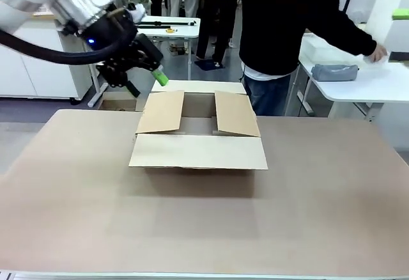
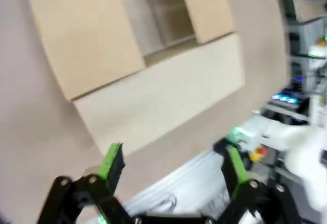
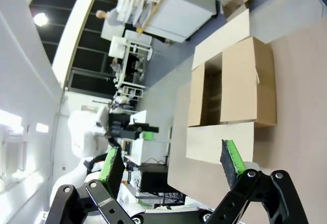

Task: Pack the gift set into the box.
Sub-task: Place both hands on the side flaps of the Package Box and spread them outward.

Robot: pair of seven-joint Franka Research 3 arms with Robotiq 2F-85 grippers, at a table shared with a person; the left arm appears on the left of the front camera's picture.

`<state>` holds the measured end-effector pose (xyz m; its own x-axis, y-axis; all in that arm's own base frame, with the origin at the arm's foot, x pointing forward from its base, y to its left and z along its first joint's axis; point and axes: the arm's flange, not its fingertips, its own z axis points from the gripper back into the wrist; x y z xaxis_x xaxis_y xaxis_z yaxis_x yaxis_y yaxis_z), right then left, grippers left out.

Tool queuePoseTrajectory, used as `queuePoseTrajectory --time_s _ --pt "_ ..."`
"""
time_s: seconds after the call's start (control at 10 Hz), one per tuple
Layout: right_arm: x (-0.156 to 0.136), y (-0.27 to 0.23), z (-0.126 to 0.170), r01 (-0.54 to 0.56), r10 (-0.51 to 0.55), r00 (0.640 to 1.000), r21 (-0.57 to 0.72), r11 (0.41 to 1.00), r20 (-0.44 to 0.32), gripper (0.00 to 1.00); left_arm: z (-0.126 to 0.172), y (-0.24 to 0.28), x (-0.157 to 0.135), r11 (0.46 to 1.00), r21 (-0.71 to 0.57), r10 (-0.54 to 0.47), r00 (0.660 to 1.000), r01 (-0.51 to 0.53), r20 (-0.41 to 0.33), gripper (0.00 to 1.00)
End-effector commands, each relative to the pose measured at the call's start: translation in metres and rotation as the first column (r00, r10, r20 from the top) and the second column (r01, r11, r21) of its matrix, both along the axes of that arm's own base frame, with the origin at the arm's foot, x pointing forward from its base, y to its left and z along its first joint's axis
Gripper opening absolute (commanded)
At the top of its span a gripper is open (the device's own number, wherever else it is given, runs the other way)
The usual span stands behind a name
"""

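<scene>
The brown cardboard box (image 1: 198,152) sits at the table's middle with its four flaps spread, and its inside looks bare. My left gripper (image 1: 146,83) hovers open just off the box's back left corner. In the left wrist view the left gripper (image 2: 173,168) holds nothing, and the box (image 2: 158,96) lies beyond its fingers. My right gripper (image 3: 172,165) is open and empty, high above the table, with the box (image 3: 245,91) far past it. A grey item (image 1: 335,72), apparently the gift set, lies on a white side table at the right; its lettering is not readable.
A person in black (image 1: 281,24) stands behind the box and reaches a hand (image 1: 380,53) over the white side table (image 1: 358,91). A small open carton (image 1: 118,104) sits on the floor at back left. The tan table (image 1: 204,229) has free room in front.
</scene>
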<state>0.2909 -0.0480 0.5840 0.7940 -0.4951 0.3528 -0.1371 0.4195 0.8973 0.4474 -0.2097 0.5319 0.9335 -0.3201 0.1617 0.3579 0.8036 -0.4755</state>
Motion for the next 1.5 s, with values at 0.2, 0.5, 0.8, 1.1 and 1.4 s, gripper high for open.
queuePoseTrajectory --time_s 0.2,0.5,0.8,1.1,1.4 --pt "0.004 0.001 0.001 -0.011 0.011 0.999 0.004 1.000 0.036 1.00 -0.028 -0.040 0.059 0.957 0.267 0.088 0.991 -0.113 0.104 1.00" --pt "0.004 0.001 0.001 -0.011 0.011 0.999 0.004 1.000 0.036 1.00 -0.069 -0.074 0.086 0.888 0.415 0.113 0.970 -0.197 0.217 1.00" --pt "0.004 0.001 0.001 -0.011 0.011 0.999 0.004 1.000 0.036 1.00 -0.088 -0.131 0.092 0.900 0.424 -0.006 0.971 -0.099 0.240 1.00" --pt "0.004 0.001 0.001 -0.011 0.011 0.999 0.004 1.000 0.036 1.00 -0.096 -0.112 0.082 0.900 0.422 0.005 0.971 -0.108 0.238 1.00" --pt "0.004 0.001 0.001 -0.011 0.011 0.999 0.004 1.000 0.036 1.00 -0.096 -0.126 0.090 0.906 0.412 -0.002 0.971 -0.099 0.239 1.00"
